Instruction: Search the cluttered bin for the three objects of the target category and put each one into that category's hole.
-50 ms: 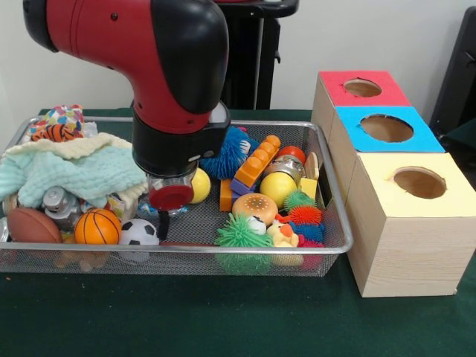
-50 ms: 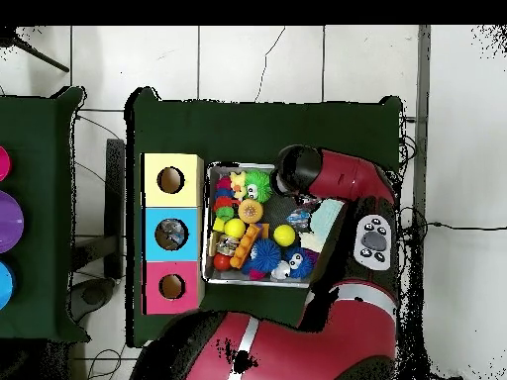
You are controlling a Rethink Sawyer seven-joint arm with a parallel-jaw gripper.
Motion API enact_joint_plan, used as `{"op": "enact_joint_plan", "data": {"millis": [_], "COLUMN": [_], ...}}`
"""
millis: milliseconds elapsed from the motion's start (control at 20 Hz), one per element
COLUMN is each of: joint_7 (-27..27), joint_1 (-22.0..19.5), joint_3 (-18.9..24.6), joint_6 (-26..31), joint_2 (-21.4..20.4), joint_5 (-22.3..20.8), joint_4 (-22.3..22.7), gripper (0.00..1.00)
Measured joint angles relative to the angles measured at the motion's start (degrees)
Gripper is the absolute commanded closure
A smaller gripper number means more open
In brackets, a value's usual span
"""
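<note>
**Arm low over a crowded mesh bin, three boxes at the right**

At the far left of the front view, a pale green cloth (image 1: 71, 172) is heaped in the wire mesh bin (image 1: 331, 192), with a toy football (image 1: 31, 224), a small basketball (image 1: 97, 227) and a small soccer ball (image 1: 139, 232) along the lower left rim. Just right of them the red and black arm reaches down into the bin's middle; its gripper (image 1: 163, 223) hangs close above the mesh floor beside the soccer ball, and I cannot tell whether it is released or clenched. A yellow ball (image 1: 200, 185) sits just behind it. Further right lie a blue spiky ball (image 1: 229, 155), an orange toy brick strip (image 1: 257, 160), a toy burger (image 1: 255, 207) and a green spiky ball (image 1: 240, 233). Outside the bin, at the right of the frame, stand three boxes with round holes: the yellow-topped box (image 1: 416, 223) nearest the lower edge, then the blue-topped box (image 1: 416, 137), then the red-topped box (image 1: 394, 93) toward the upper edge.
</note>
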Motion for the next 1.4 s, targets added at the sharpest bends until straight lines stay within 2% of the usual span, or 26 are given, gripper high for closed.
{"op": "enact_joint_plan", "data": {"millis": [1400], "joint_7": [0.00], "joint_1": [1.61], "joint_3": [-0.64], "joint_6": [-0.01], "joint_2": [0.34], "joint_5": [0.71], "joint_4": [1.42], "gripper": [0.00]}}
